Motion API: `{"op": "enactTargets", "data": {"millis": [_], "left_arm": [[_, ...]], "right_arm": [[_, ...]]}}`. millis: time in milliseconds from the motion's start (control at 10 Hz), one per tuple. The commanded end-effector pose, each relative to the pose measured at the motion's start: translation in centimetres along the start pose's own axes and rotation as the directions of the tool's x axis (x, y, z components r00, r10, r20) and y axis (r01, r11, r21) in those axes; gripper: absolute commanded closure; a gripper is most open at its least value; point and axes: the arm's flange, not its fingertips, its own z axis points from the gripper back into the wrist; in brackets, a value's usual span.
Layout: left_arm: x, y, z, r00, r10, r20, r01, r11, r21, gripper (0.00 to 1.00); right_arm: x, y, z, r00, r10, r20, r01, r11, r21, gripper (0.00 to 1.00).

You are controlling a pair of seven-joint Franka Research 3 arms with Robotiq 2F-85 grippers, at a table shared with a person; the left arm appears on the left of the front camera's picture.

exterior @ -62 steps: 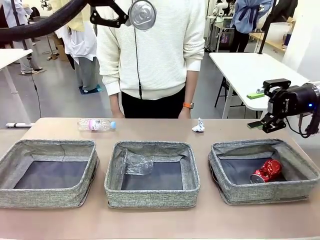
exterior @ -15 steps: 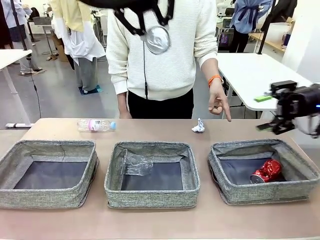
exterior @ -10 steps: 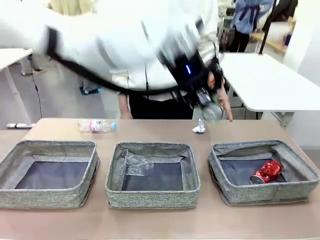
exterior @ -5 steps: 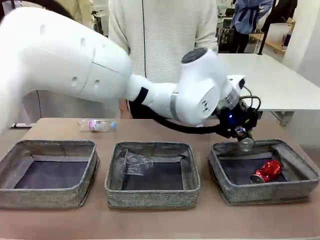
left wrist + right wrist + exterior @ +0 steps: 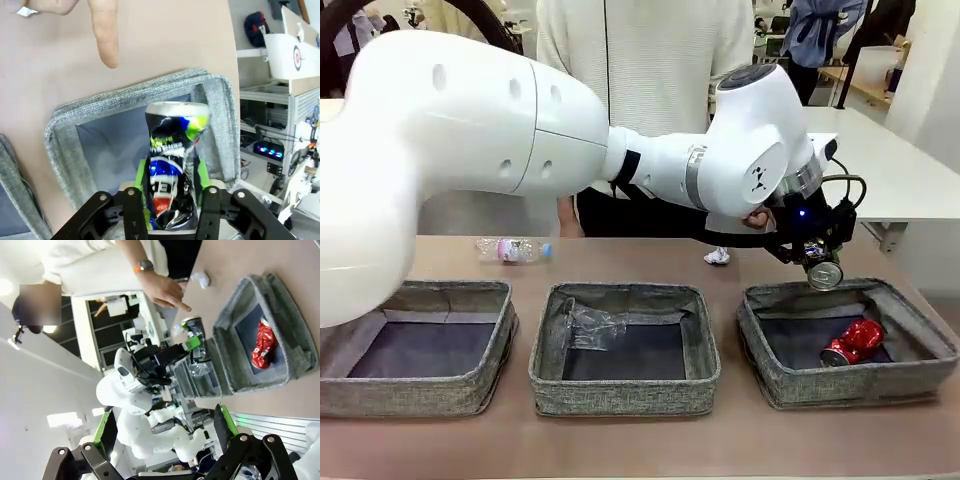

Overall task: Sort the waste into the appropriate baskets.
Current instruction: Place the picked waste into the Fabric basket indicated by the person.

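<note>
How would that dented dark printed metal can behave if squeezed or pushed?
Between the left pincer's green pads, the dented dark printed metal can has a buckled side, so it probably crumples easily and is light. Its round top suggests it might roll, unevenly.

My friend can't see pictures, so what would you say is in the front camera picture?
A white robot arm reaches across the table and its left gripper holds a dark printed can over the right basket, where a crushed red can lies. The middle basket holds crumpled clear plastic; a person stands behind.
</note>
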Motion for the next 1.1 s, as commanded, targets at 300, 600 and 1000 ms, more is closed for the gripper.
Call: {"op": "enactTargets", "data": {"millis": [300, 600, 1000], "left_arm": [[0.9, -1.2, 0.1, 1.000, 0.010, 0.010, -0.010, 1.000, 0.028, 0.00], [1.2, -0.7, 1.4, 1.000, 0.023, 0.003, -0.023, 0.999, 0.032, 0.00], [-0.7, 9.8, 15.6, 0.990, 0.143, -0.018, -0.143, 0.990, -0.014, 0.00]], "right_arm": [[-0.2, 0.0, 0.2, 1.000, 0.007, -0.001, -0.007, 1.000, -0.021, 0.00], [-0.2, 0.0, 0.2, 1.000, 0.007, -0.001, -0.007, 1.000, -0.021, 0.00], [1.3, 1.1, -3.2, 0.994, 0.012, -0.110, -0.016, 0.999, -0.040, 0.00]]}}
